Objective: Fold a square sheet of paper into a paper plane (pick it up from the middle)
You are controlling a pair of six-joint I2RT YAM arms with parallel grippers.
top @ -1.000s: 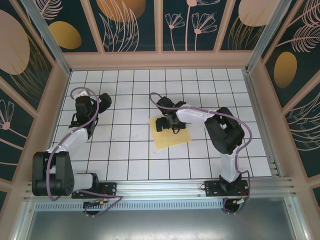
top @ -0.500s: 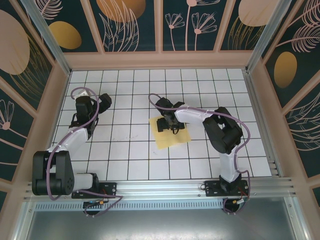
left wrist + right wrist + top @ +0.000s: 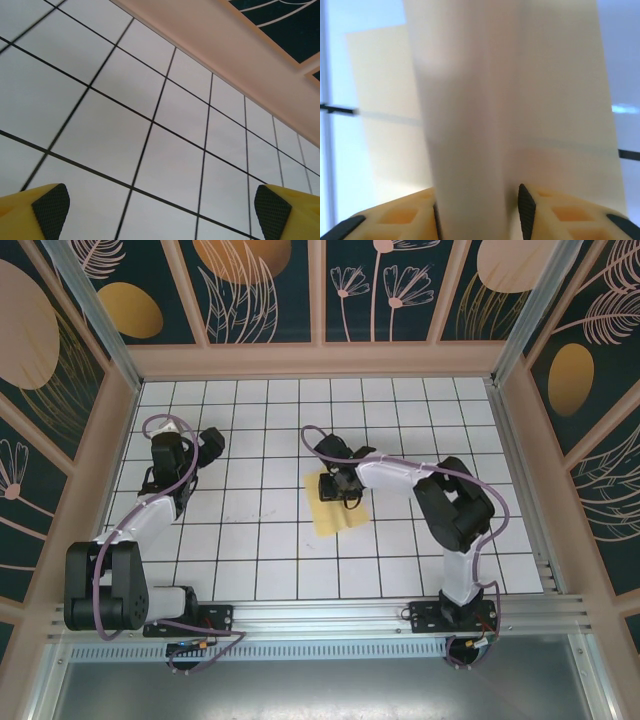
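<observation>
- The square sheet of paper (image 3: 338, 512) lies on the table (image 3: 260, 540) just right of centre. The right fingers (image 3: 525, 202) pinch a raised ridge at its middle.
- On lifting, the thin ridge could slip free or crease crookedly.
- The left fingers (image 3: 47, 205), spread wide and holding nothing at 9 o'clock, are too far off to steady a sliding sheet.

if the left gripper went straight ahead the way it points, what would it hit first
Most likely the tiled table: the left gripper, jaws open, angles down at it, short of the wall. Depth is hard to judge.
</observation>
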